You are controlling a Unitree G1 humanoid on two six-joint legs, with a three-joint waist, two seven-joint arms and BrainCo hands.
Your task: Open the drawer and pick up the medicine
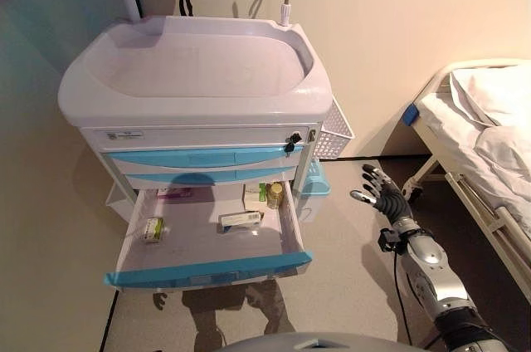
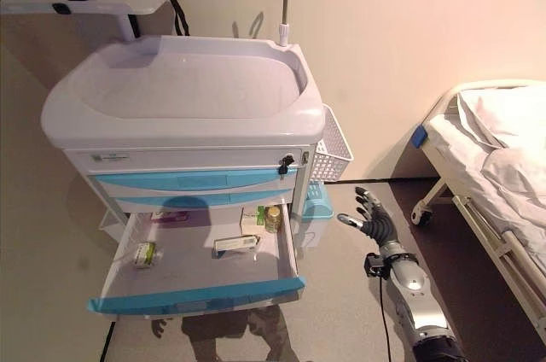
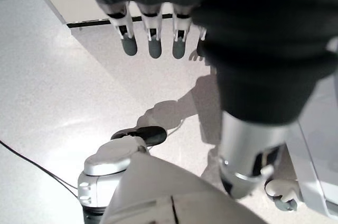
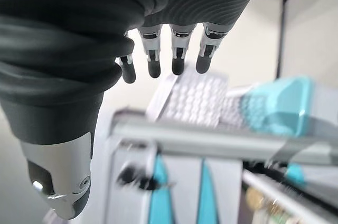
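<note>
- Looking down through the left eye view, the cart [image 1: 195, 70] has its bottom drawer [image 1: 207, 240] pulled out; a white medicine box [image 1: 241, 219] lies near its middle, a small bottle [image 1: 275, 195] stands at the back right, and a packet [image 1: 152, 229] lies on the left.
- Right eye view: the right hand [image 2: 373, 218] hangs beside the drawer, apart from it, fingers spread and empty.
- Left wrist view: the left hand [image 3: 153, 34] points at the floor [image 3: 47, 92], fingers straight, holding nothing.
- Right wrist view: straight fingers [image 4: 177, 57] hover before the cart's white side basket [image 4: 193, 100].
</note>
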